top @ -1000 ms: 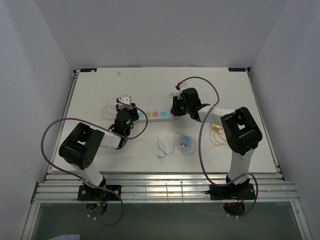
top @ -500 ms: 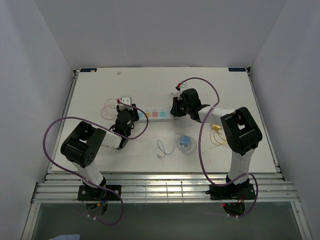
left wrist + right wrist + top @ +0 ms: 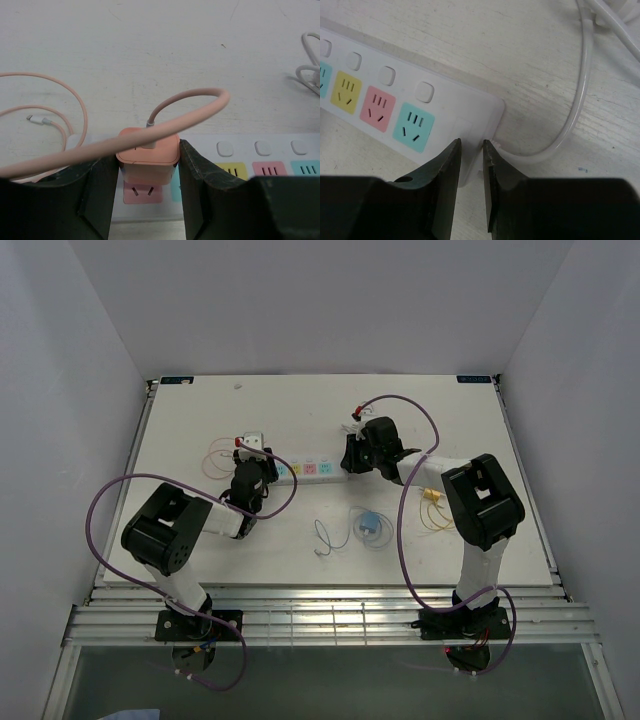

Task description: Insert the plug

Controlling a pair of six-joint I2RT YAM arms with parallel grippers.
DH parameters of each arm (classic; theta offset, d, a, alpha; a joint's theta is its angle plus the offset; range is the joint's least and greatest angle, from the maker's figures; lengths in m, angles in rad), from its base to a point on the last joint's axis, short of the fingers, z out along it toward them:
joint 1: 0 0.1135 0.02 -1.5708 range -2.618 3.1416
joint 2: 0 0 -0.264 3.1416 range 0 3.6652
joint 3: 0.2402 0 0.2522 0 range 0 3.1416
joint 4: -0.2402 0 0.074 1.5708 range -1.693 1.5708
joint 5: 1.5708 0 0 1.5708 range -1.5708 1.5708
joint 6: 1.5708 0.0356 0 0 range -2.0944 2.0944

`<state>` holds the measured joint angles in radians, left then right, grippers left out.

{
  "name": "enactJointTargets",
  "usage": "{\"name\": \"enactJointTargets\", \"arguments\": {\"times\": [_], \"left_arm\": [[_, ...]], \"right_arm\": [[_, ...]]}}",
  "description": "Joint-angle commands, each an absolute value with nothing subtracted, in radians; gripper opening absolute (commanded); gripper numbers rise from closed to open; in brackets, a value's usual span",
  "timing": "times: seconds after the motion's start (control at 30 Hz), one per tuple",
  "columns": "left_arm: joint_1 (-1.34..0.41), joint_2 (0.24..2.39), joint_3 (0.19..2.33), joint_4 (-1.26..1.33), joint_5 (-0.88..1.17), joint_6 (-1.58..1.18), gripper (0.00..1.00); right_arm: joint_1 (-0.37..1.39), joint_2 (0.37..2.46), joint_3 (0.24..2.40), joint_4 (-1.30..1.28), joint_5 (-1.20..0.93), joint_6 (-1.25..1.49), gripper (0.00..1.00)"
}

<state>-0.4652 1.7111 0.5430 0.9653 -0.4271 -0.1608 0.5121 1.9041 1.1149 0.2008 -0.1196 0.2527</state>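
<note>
Inside the clamped left gripper (image 3: 148, 161) sits the pink plug (image 3: 148, 150), over the power strip (image 3: 260, 164); right gripper (image 3: 471, 150) slightly open at its end

Pink plug (image 3: 148, 152) — upright over pink socket of white power strip (image 3: 245, 150)

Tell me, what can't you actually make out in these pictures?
- Prongs of the plug, left wrist view: hidden under its body, so how deep they sit in the pink socket is unclear.
- The plug, top view: too small, covered by the left gripper.
- The right gripper, right wrist view: its fingers hide whether they pinch the strip.
- The strip's far end, right wrist view: cut off by the left edge.
</note>
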Motion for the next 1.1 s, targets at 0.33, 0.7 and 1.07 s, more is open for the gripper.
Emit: {"name": "enactJointTargets", "arguments": {"times": [0.33, 0.7, 1.07], "left_arm": [[-0.468, 1.716, 0.552, 0.962, -0.439, -0.156, 0.0], [-0.466, 1.729, 0.56, 0.936, -0.489, -0.175, 0.0], [-0.468, 1.694, 0.538, 0.916, -0.469, -0.169, 0.0]], "right_arm": [[0.503, 1.878, 1.083, 0.164, -0.124, 0.249, 0.29], [0.499, 1.876, 1.074, 0.166, -0.127, 0.249, 0.29], [0.492, 1.876, 1.072, 0.166, -0.127, 0.249, 0.28]]}}
